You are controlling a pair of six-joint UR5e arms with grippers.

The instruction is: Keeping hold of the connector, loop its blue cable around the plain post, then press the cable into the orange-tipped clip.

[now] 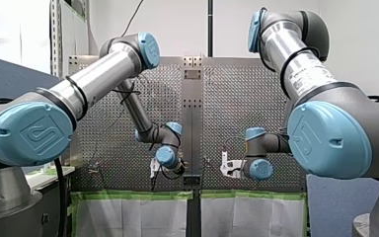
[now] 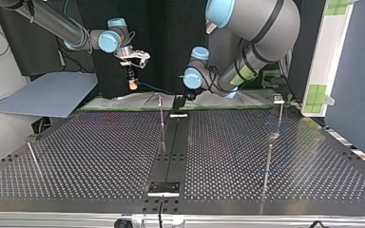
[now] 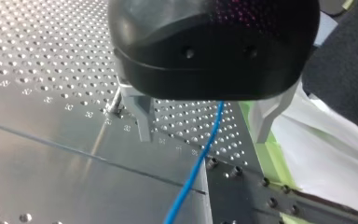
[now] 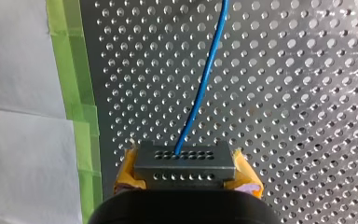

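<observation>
Right gripper squeezes the connector by the green edge; left gripper spreads wide around the cable

My left arm and my right arm over the perforated table, wrists near its green tape.

Slim posts stand on the perforated table, blue cable looping across it.
</observation>
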